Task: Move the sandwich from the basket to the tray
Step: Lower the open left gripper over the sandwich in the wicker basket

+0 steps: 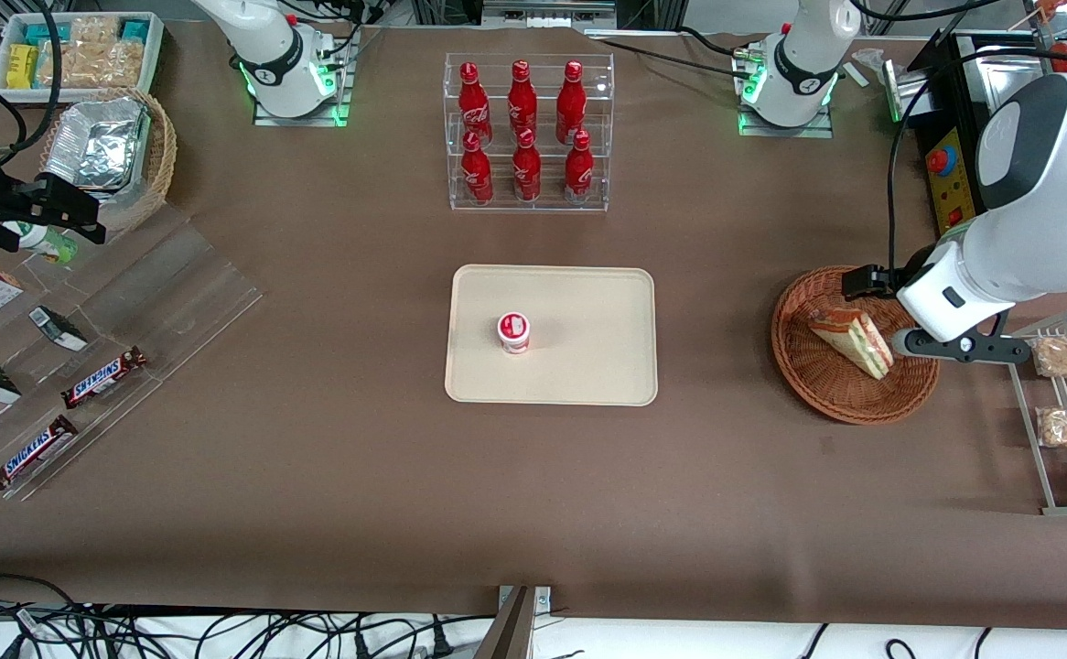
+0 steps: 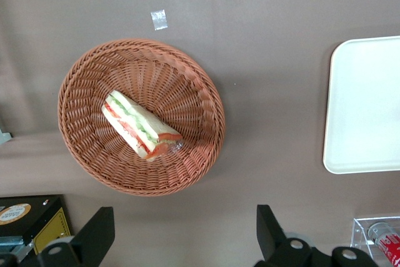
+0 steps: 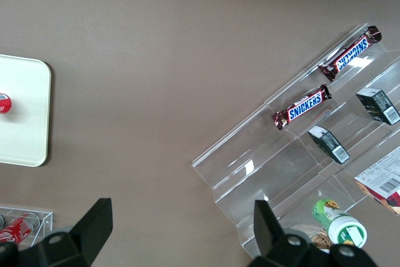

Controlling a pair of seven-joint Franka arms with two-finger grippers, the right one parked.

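Wrapped sandwich (image 2: 140, 125) lying in the reddish-brown wicker basket (image 2: 87, 79) toward the working arm's end of the table, well apart from the cream tray (image 1: 588, 366) bearing a small red-lidded cup (image 1: 513, 331); gripper (image 2: 181, 232) above the basket, fingers spread, holding nothing.

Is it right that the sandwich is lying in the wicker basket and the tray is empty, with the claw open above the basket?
Not quite: the tray is not empty. The front view shows a small red-and-white lidded cup standing on it. The rest holds: the sandwich lies in the wicker basket, and the claw hangs open above it.
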